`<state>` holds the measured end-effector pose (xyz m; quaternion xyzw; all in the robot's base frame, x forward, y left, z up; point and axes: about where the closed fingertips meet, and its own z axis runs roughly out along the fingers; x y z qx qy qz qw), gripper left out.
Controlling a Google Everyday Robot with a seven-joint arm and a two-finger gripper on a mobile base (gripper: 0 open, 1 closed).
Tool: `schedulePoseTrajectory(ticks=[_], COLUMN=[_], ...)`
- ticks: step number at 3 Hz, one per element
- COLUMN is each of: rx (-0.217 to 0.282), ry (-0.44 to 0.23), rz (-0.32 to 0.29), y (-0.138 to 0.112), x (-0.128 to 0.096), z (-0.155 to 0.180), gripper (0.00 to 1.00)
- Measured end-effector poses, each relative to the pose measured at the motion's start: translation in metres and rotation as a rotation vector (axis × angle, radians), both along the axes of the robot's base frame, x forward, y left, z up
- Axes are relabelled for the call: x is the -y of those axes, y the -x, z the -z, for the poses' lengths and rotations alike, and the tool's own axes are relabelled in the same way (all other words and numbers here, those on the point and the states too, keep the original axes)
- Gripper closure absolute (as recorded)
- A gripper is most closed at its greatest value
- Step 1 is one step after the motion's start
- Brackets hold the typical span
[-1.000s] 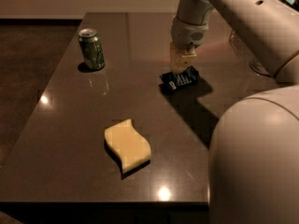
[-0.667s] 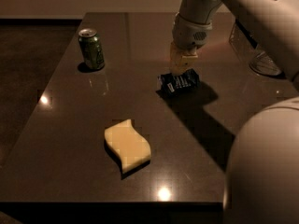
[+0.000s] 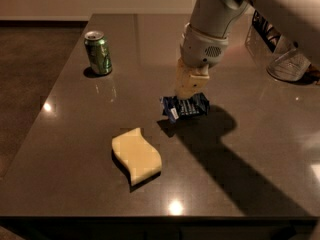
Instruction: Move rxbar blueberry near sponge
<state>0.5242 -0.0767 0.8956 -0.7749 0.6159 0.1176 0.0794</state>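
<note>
The rxbar blueberry (image 3: pixel 184 107), a small dark blue wrapper with white lettering, hangs a little above the dark table (image 3: pixel 75 134), with its shadow on the surface below it. My gripper (image 3: pixel 188 97) comes down from above and is shut on the bar's top. The pale yellow wavy sponge (image 3: pixel 136 155) lies flat on the table, to the front left of the bar and about a hand's width from it.
A green soda can (image 3: pixel 98 52) stands upright at the back left. A clear glass object (image 3: pixel 292 65) and a dark item (image 3: pixel 265 28) sit at the far right. The table's front edge runs along the bottom. My arm's shadow falls to the right of the bar.
My gripper has moved toward the front left with the blue bar in it. The bar is now off the table and closer to the sponge. The can and sponge have not moved.
</note>
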Motion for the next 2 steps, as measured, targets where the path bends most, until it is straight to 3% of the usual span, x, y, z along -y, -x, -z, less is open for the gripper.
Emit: schedulePoseTrajectory(ticks=[1, 2], rx=[-0.052, -0.088], ry=[-0.019, -0.044], rz=[0.014, 0.031], y=[0.039, 0.065], x=[-0.014, -0.026], z=[0.005, 0.005], gripper=[1.00, 0.81])
